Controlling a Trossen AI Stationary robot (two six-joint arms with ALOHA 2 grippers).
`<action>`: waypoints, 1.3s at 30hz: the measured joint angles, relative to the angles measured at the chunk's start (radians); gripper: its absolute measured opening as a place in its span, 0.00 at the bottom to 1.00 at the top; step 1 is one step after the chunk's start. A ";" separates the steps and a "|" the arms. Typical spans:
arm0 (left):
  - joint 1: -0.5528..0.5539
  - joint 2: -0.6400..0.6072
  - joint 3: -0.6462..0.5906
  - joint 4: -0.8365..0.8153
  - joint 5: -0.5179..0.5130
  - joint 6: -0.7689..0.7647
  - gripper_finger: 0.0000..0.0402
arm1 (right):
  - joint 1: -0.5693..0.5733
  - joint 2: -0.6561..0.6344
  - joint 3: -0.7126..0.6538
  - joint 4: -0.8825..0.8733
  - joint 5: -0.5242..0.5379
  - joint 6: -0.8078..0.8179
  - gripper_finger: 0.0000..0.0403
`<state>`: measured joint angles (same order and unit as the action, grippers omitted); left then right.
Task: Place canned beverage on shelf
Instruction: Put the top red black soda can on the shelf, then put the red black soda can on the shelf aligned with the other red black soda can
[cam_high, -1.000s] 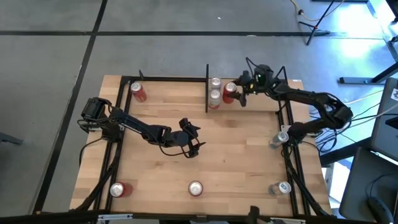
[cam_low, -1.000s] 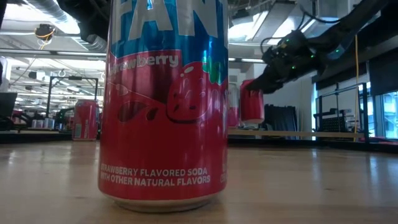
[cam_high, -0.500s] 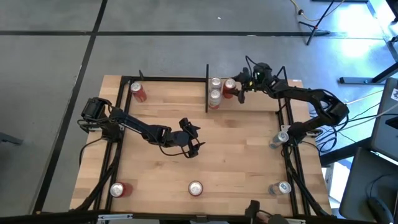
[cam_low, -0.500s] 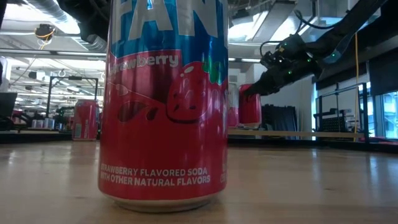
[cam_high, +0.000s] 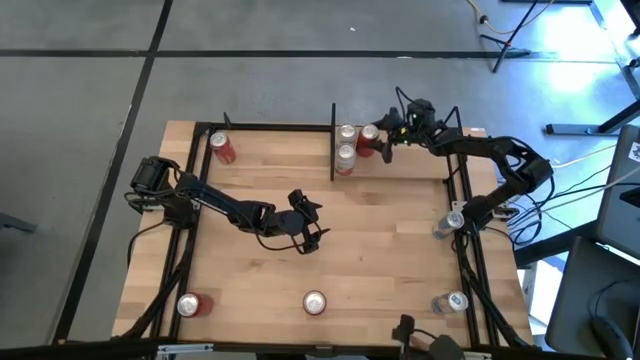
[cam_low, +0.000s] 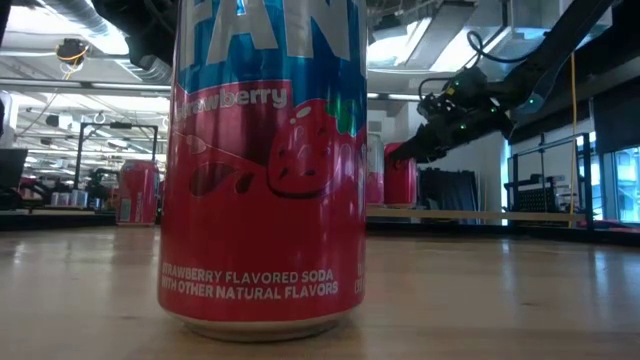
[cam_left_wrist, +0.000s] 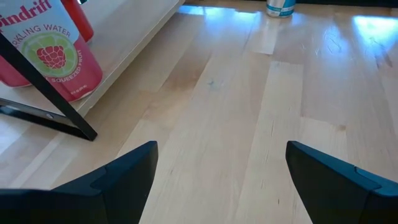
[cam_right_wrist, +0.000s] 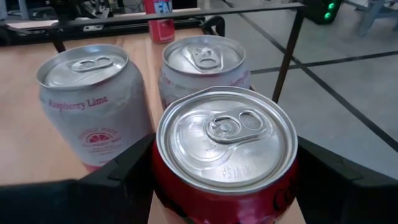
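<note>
A red can (cam_right_wrist: 227, 149) stands upright between the fingers of my right gripper (cam_high: 377, 143), which is shut on it over the shelf (cam_low: 480, 212) at the table's far edge, right of the dark divider (cam_high: 332, 140). Two pale pink cans (cam_right_wrist: 93, 106) (cam_right_wrist: 202, 62) stand on the ledge just beside it, against the divider. In the low view the red can's base (cam_low: 400, 203) is at the ledge's level; whether it rests there I cannot tell. My left gripper (cam_high: 310, 226) is open and empty over the middle of the table. My right gripper pinches the red can's round side wall just below its top rim (cam_right_wrist: 163, 163) between its two fingers, one on each side. The fingers (cam_low: 412, 150) come slanting down from the table's right side. The can stays upright, top up.
A red can (cam_high: 222, 148) stands on the shelf's left half. Other cans stand on the table: near left (cam_high: 188, 304), near middle (cam_high: 314, 302), near right (cam_high: 452, 302) and at the right edge (cam_high: 447, 225). The near middle one fills the low view (cam_low: 265, 170).
My right gripper has carried the red can a little toward the far edge and the two pale cans, and has lowered it. The can has stayed upright and has come down from above the ledge to the ledge's level.
</note>
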<state>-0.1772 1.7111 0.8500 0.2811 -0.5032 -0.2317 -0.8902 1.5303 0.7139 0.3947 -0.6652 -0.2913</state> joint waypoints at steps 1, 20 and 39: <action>0.000 0.000 0.000 0.000 0.000 0.000 0.85 | 0.000 0.000 0.000 -0.002 0.002 0.000 0.68; 0.000 0.000 0.000 0.004 0.042 0.000 0.85 | 0.000 -0.109 0.000 -0.049 0.015 0.025 0.91; -0.016 -0.017 0.000 -0.010 0.053 0.007 0.85 | 0.422 -0.519 0.000 -0.372 0.188 0.079 0.89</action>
<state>-0.1934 1.6939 0.8497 0.2712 -0.4502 -0.2245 -0.4679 1.0117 0.7139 0.0232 -0.4771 -0.2124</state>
